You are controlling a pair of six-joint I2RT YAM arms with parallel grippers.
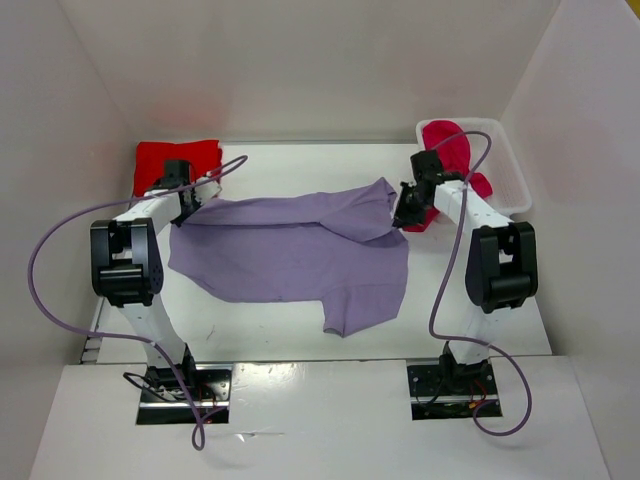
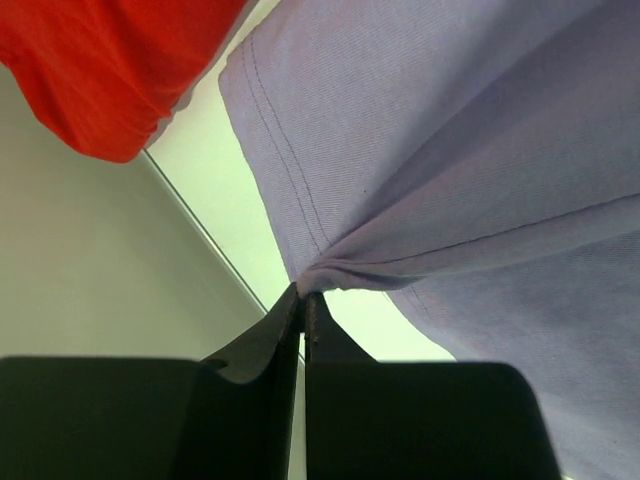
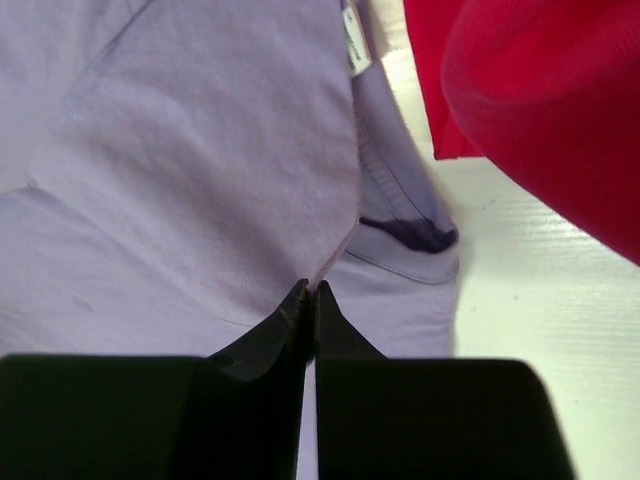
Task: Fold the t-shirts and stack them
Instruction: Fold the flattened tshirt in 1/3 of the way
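Observation:
The pale lavender t-shirt (image 1: 290,250) lies spread across the middle of the table, its far edge folded partly over. My left gripper (image 1: 190,205) is at the shirt's far left corner, shut on a pinch of the hem (image 2: 303,293). At the shirt's far right, near the collar, my right gripper (image 1: 405,215) is shut on a fold of lavender cloth (image 3: 308,288). The bright red t-shirt (image 1: 175,160) sits folded at the back left, just behind the left gripper (image 2: 100,60). The crimson t-shirt (image 1: 450,150) hangs out of the bin, close beside the right gripper (image 3: 540,100).
A white plastic bin (image 1: 512,175) stands at the back right against the wall. White walls close in the table at the left, back and right. Purple cables loop from both arms. The arm bases stand at the near edge.

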